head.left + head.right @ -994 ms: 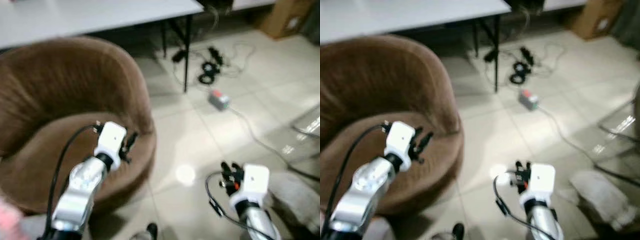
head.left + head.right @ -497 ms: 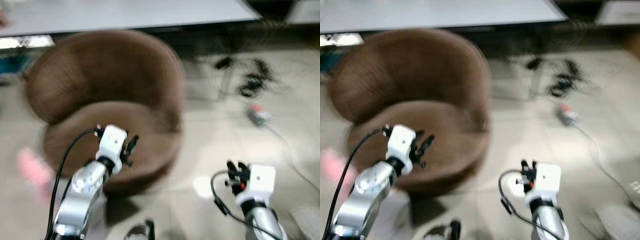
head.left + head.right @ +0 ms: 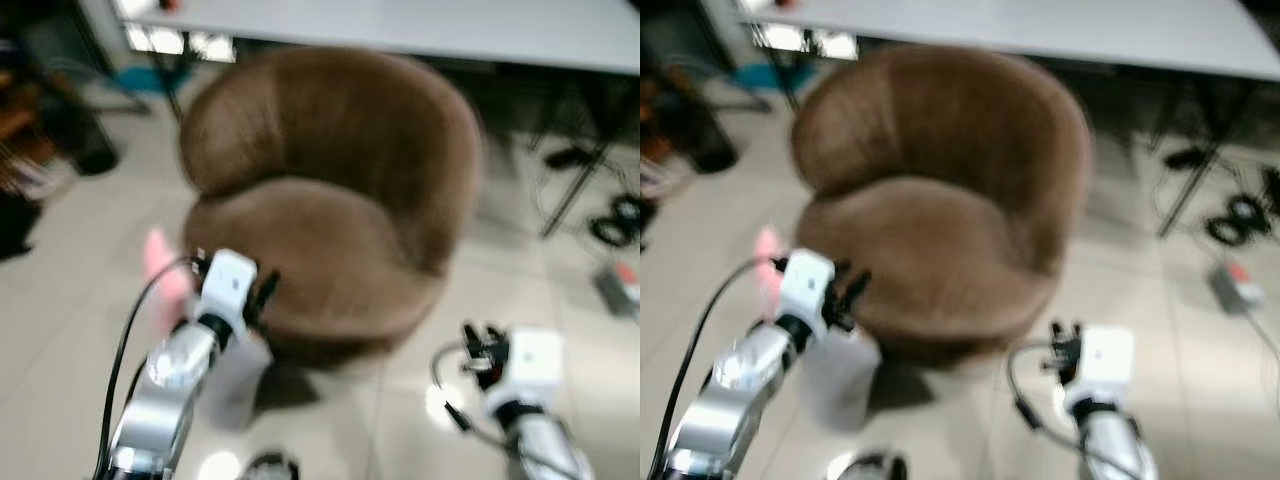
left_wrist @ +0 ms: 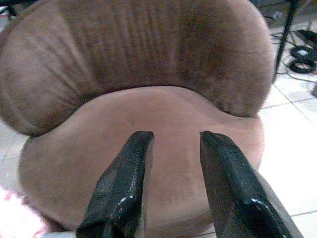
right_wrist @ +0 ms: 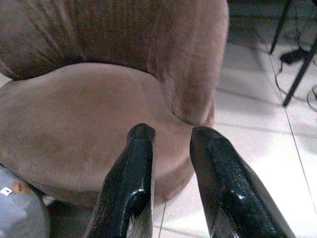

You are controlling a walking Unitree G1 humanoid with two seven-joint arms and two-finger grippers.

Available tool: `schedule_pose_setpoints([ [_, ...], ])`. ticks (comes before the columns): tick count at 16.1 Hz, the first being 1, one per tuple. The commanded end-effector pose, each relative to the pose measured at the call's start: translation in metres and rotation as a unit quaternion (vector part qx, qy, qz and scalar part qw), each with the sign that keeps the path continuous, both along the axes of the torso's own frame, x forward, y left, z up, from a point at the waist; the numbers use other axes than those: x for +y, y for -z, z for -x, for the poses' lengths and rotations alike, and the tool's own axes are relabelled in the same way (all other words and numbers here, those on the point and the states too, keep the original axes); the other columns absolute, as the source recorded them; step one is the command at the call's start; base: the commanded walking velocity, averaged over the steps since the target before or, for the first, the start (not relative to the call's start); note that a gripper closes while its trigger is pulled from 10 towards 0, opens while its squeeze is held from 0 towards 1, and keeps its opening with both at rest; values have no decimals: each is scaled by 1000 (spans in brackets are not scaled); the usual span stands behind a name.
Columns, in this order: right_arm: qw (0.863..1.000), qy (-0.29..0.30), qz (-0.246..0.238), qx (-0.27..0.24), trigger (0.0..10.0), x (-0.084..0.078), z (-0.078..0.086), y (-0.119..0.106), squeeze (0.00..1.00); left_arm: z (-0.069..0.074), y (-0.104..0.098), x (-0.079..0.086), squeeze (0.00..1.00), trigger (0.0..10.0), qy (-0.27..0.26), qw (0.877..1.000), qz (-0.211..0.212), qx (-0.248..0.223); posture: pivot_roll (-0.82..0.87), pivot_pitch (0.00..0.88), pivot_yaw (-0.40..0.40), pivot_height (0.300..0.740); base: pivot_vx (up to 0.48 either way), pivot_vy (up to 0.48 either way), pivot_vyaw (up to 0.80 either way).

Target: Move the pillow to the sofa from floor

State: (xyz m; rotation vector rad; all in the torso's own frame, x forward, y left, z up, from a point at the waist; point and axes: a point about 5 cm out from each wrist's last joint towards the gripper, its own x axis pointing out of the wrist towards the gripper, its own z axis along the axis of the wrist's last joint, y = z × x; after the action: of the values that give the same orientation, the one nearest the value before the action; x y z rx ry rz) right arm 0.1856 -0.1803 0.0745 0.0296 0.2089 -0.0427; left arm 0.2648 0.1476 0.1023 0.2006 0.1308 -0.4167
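Observation:
A round brown sofa chair (image 3: 330, 200) stands on the tiled floor straight ahead. The pink pillow (image 3: 160, 265) lies on the floor at the sofa's left front, blurred and partly hidden behind my left arm. It also appears as a pink patch (image 4: 12, 218) in the left wrist view. My left gripper (image 3: 262, 290) hovers in front of the sofa's seat, open and holding nothing. My right gripper (image 3: 480, 345) is lower right of the sofa, above the floor, also open with nothing between its fingers (image 5: 141, 148).
A pale grey soft object (image 3: 235, 375) lies on the floor against the sofa's front, under my left arm. A white table (image 3: 400, 25) runs behind the sofa. Black cables (image 3: 610, 220) and a small box (image 3: 620, 290) lie on the tiles to the right. Dark clutter (image 3: 40, 150) is at far left.
The camera has swung to the left, so the sofa now sits mid-picture and the pink pillow has come into view. Both arms keep the same pose.

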Motion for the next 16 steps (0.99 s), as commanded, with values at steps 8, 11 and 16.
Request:
schedule_pose_setpoints([
  [8,999,-26,-30,-2,10000,15,-11,-1,0,-4,-9,-1,0,10000,-12,999,3,-32,-7,92,-27,740,0,0,800],
  [11,999,-16,-28,-12,10000,12,-14,-5,0,-7,-11,-4,0,10000,5,999,12,-31,-15,96,-8,740,236,0,800],
  [16,999,-8,-34,-13,10000,7,-13,-6,0,-10,-12,-3,0,10000,3,999,13,-33,-6,102,-12,740,372,0,0],
])
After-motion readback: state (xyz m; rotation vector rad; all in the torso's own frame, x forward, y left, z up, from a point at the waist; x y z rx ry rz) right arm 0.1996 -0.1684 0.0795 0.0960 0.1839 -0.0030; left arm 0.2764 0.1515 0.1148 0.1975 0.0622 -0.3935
